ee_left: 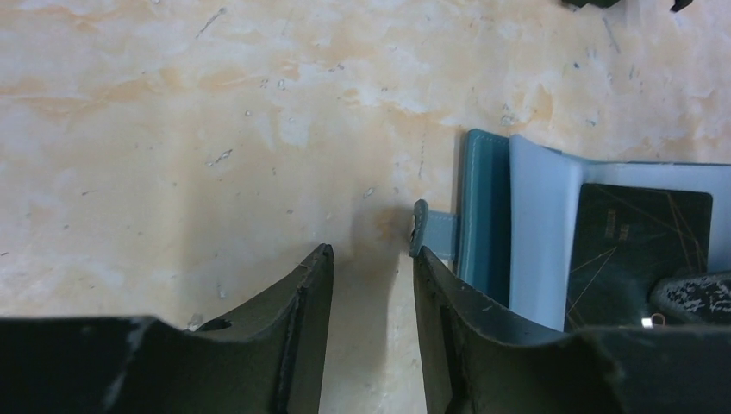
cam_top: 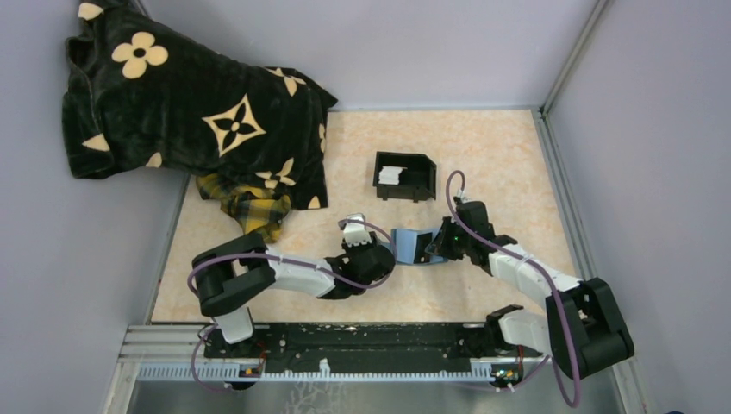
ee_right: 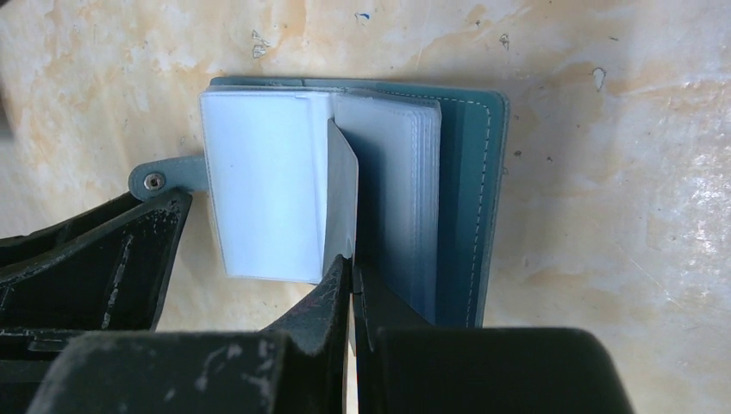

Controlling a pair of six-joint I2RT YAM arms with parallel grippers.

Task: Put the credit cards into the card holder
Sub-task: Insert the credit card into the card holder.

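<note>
top external view: a pale orange marbled table (cam_top: pixel 500 164) was seen, enclosed by grey walls; its far left corner was covered by a black blanket (cam_top: pixel 190 112) printed with cream flowers, and a yellow plaid cloth (cam_top: pixel 250 211) was seen under the blanket's near edge; both arms were stretched inward over the middle of the table; a black open-topped box (cam_top: pixel 405 177) was set beyond them, apart from both, with white credit cards (cam_top: pixel 390 175) lying in its left part.

the blue card holder (ee_right: pixel 470 190) was laid open and flat on the table between the two grippers, nearer than the box; its clear plastic sleeves were fanned up from the spine; in the left wrist view a dark card (ee_left: pixel 638 250) with thin gold lines was seen inside one sleeve.

the right gripper (ee_right: pixel 349 267) was closed, its fingers pinched on the near edge of a thin pale credit card (ee_right: pixel 342 190); this card was held upright on edge among the sleeves, between the large white leaf and the stacked sleeves.

the left gripper (ee_left: pixel 371 254) was parted, with bare table seen between its fingers and nothing held; it was placed just beside the holder's left edge; the holder's small snap tab (ee_left: pixel 431 228) was seen at the tip of one finger, though contact could not be told.
</note>
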